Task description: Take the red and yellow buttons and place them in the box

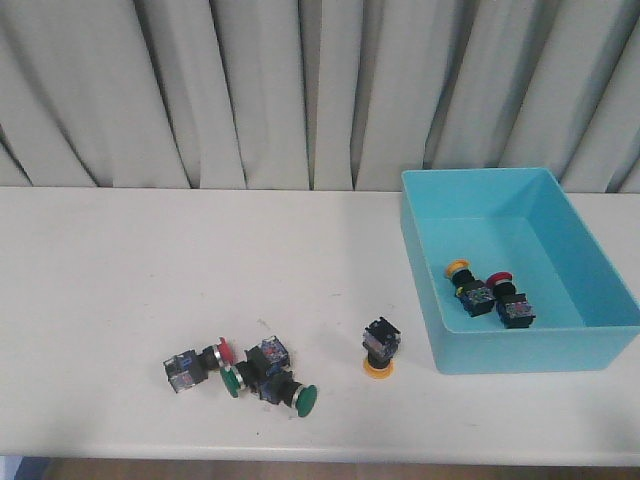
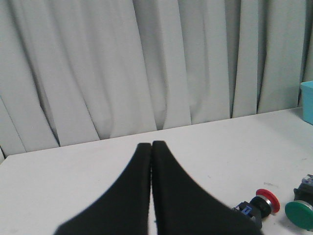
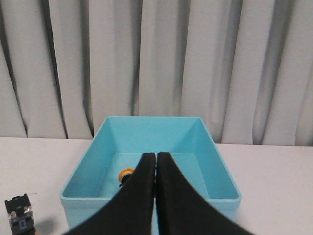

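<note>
resting between picks — both my jaws shut and empty; next, the yellow button just beside the box needs grasping.

The left gripper filled the lower middle of the left wrist view, its two black fingers pressed together along a thin seam with nothing between them. Beyond it stretched the white tabletop, backed by pale grey pleated curtains. Beside the gripper lay a red button on its side, red cap on a black body. Just next to it, at the picture's edge, sat a green button, cut off by the frame. A sliver of the turquoise box showed at the tabletop's far end.
</note>
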